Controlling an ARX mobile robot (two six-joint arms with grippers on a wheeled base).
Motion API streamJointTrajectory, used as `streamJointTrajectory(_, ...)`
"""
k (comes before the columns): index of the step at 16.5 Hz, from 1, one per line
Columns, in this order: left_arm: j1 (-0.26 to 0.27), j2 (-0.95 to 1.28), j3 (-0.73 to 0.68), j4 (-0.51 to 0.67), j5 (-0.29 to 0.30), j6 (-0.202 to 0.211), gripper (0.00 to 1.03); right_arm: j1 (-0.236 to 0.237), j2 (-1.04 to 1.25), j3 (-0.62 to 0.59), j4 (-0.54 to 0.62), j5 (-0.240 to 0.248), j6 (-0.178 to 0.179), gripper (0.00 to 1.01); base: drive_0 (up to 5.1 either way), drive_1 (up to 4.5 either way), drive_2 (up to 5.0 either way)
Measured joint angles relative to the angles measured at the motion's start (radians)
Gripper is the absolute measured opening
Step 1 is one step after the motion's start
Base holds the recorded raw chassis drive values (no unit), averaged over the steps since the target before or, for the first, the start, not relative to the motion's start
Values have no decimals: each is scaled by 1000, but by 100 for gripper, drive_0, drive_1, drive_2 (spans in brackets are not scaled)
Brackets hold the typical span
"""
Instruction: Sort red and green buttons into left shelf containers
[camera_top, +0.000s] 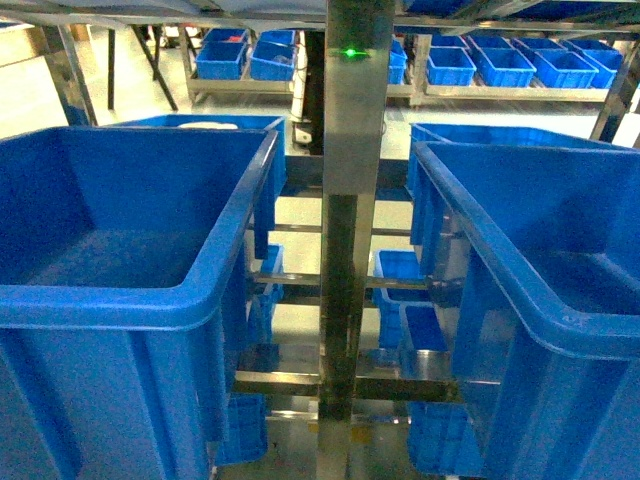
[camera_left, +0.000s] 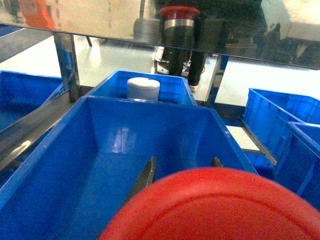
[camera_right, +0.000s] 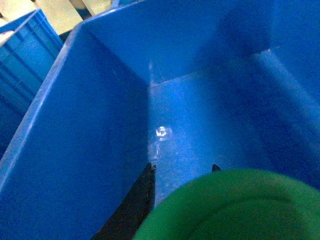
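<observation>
A red button's round cap (camera_left: 220, 210) fills the bottom of the left wrist view, and my left gripper (camera_left: 183, 165) is shut on it. It hangs over the open inside of a large deep blue container (camera_left: 125, 125). My right gripper (camera_right: 183, 168) is shut on a green button, whose cap (camera_right: 235, 210) fills the lower right wrist view above the floor of another deep blue container (camera_right: 100, 125). The head view shows both containers, left (camera_top: 150, 300) and right (camera_top: 520, 270), but neither gripper. Nothing lies on the container floors where they show.
A steel upright post (camera_top: 350, 200) with a green light stands between the two containers. Behind the left container is a smaller blue bin holding a white roll (camera_left: 143, 89). Shallower blue bins (camera_top: 500, 65) line a far rack, and more (camera_top: 400, 270) sit on lower shelves.
</observation>
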Motion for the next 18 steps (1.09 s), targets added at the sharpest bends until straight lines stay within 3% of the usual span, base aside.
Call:
streamJointTrajectory(3, 0, 0, 0, 0, 0, 0, 26, 0, 127, 164, -116, -26, 48, 26, 12, 440, -417)
streamJointTrajectory(5, 0, 0, 0, 0, 0, 0, 26, 0, 195, 254, -150, -20, 50, 26, 12, 440, -417)
streamJointTrajectory(8, 0, 0, 0, 0, 0, 0, 26, 1, 236, 275, -97, 23, 40, 26, 12, 440, -417)
streamJointTrajectory(9, 0, 0, 0, 0, 0, 0, 26, 1, 217, 241, -29, 49, 26, 39, 12, 440, -417)
streamJointTrajectory(12, 0, 0, 0, 0, 0, 0, 26, 3, 33, 73, 98, 136, -64, 74, 12, 440, -417)
streamJointTrajectory(13, 0, 0, 0, 0, 0, 0, 26, 3, -58, 6, 96, 145, -88, 86, 12, 440, -417)
streamJointTrajectory(14, 0, 0, 0, 0, 0, 0, 26, 10, -150, -75, 110, 185, -111, 99, 12, 440, -417)
streamJointTrajectory(15, 0, 0, 0, 0, 0, 0, 26, 23, -227, -154, 173, 254, -153, 98, 12, 440, -417)
streamJointTrajectory(17, 0, 0, 0, 0, 0, 0, 26, 41, -434, -321, 359, 416, -291, 98, 6, 220, -209)
streamJointTrajectory(18, 0, 0, 0, 0, 0, 0, 26, 40, -512, -355, 327, 435, -327, 98, 0, 0, 0)
